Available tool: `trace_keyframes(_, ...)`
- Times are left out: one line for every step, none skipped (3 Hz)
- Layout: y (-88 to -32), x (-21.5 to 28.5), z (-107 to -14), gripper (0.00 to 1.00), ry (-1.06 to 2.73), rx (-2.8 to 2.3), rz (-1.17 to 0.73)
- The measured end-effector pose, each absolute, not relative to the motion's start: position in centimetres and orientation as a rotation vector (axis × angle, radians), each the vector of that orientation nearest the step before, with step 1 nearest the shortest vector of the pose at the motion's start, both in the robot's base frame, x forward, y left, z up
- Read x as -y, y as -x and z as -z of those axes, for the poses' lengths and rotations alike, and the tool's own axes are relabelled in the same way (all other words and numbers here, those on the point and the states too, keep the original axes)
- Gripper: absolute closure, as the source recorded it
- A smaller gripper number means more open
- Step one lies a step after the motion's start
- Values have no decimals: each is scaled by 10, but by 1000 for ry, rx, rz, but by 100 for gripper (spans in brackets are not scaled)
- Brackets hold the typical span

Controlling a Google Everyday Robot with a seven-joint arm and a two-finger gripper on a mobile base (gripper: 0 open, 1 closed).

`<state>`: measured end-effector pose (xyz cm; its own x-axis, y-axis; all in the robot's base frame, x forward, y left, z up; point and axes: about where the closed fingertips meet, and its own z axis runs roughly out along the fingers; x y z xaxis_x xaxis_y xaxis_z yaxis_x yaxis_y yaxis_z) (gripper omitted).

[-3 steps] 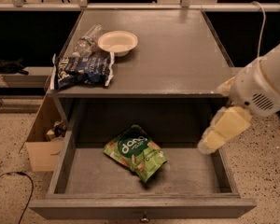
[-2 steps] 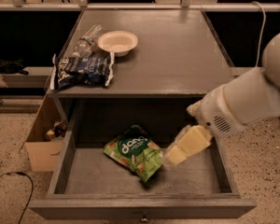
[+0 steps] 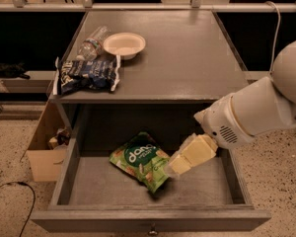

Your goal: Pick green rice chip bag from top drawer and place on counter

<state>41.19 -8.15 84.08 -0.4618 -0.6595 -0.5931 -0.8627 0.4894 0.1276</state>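
Observation:
The green rice chip bag (image 3: 139, 160) lies flat on the bottom of the open top drawer (image 3: 89, 186), left of centre, with its "dang" logo facing up. My gripper (image 3: 179, 164) hangs from the white arm that reaches in from the right. It is inside the drawer, right beside the bag's right edge. The counter (image 3: 187, 58) is the grey top of the cabinet above the drawer.
On the counter's left side lie a dark blue-and-white snack bag (image 3: 86, 74), a white bowl (image 3: 124, 45) and a clear plastic bottle (image 3: 92, 44). A cardboard box (image 3: 47, 147) stands on the floor left of the cabinet. A small knob (image 3: 152, 228) sits on the drawer front.
My arm has swung left and down into the drawer, bringing the gripper from the drawer's right side up to the green bag's right edge. The bag has not moved.

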Motion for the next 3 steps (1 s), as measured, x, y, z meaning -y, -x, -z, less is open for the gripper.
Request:
trace_keyframes(-436, 46, -806, 0, 1124, -2264, -664)
trace_keyframes(-470, 22, -777, 0, 973, -2246, -720)
trace_keyframes(-493, 26, -784, 0, 910, -2202, -661)
